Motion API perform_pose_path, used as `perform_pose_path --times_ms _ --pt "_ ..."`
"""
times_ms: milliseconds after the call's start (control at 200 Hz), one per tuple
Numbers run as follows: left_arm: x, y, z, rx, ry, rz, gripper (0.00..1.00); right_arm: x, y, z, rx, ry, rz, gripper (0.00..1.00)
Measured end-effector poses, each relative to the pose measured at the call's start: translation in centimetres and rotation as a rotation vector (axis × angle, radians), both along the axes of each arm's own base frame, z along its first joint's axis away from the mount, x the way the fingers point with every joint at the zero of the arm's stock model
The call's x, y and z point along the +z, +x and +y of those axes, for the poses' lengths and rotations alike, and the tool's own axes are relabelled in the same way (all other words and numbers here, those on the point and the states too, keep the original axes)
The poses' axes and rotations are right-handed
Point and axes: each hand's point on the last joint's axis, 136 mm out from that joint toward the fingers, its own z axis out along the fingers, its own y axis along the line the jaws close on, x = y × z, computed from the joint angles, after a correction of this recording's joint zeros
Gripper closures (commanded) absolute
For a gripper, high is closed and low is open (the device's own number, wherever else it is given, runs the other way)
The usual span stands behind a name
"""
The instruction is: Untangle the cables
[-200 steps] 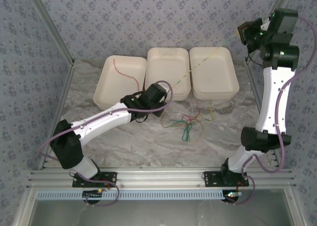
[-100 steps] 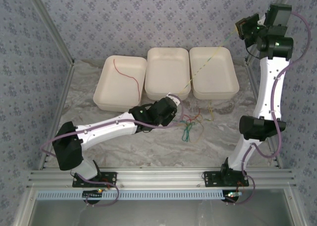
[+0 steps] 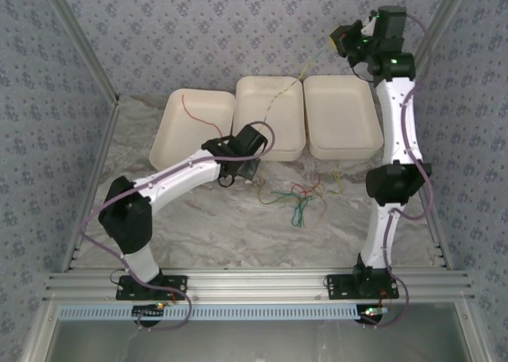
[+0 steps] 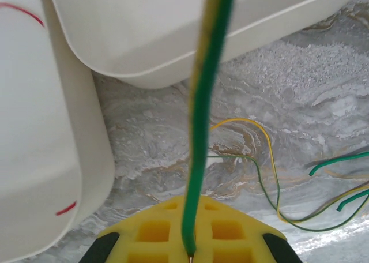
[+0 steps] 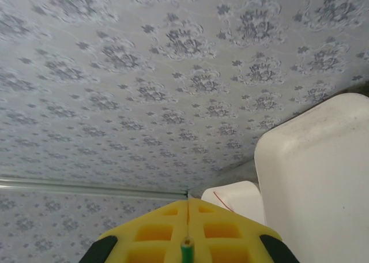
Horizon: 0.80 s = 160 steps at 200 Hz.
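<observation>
The green-and-yellow cable (image 3: 279,96) you're working on hangs slack over the middle tray (image 3: 270,157), clamped at both ends. Your left tool (image 3: 248,170) is closed on it low, just in front of the trays. Your right tool (image 3: 340,41) is closed on it high above the far edge of the table (image 3: 198,219). One red cable (image 3: 200,116) already lies in the left tray (image 3: 168,152). The tangle (image 3: 299,199) of red, green and yellow mid-table is what's left, so I'd judge you're under halfway.

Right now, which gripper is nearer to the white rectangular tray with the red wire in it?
Left. The left gripper sits by the white rectangular tray's near right corner; the right gripper is raised high, far off to that tray's right.
</observation>
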Motion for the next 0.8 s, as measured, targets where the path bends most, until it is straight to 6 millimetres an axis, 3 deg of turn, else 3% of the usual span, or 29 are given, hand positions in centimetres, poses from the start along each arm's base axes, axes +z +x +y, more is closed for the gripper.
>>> perform_pose_path --times_ms 150,265,350,515,710,754,799 --pt "-1.4 1.2 -0.5 0.055 -0.04 0.102 1.0 -4.6 2.6 3.8 0.05 -0.03 0.033 1.0" --pt "-2.0 2.7 -1.3 0.088 -0.067 0.146 1.0 -8.0 3.9 5.6 0.062 -0.053 0.074 1.0" --pt "-2.3 3.8 -2.0 0.1 -0.081 0.162 1.0 -10.2 4.9 6.0 0.057 -0.063 0.096 1.0" --pt "-2.9 5.7 -2.9 0.129 -0.107 0.197 1.0 -16.3 6.9 5.9 0.026 -0.085 0.189 1.0" --pt "-3.6 9.4 -2.6 0.198 -0.169 0.251 1.0 -22.6 8.0 6.6 -0.016 -0.078 0.311 1.0" --pt "-3.7 10.2 -2.5 0.211 -0.18 0.261 1.0 -23.6 8.1 7.0 -0.018 -0.065 0.331 0.93" --pt "-3.8 10.8 -2.4 0.219 -0.192 0.274 1.0 -24.7 8.4 7.3 -0.024 -0.046 0.353 0.8"
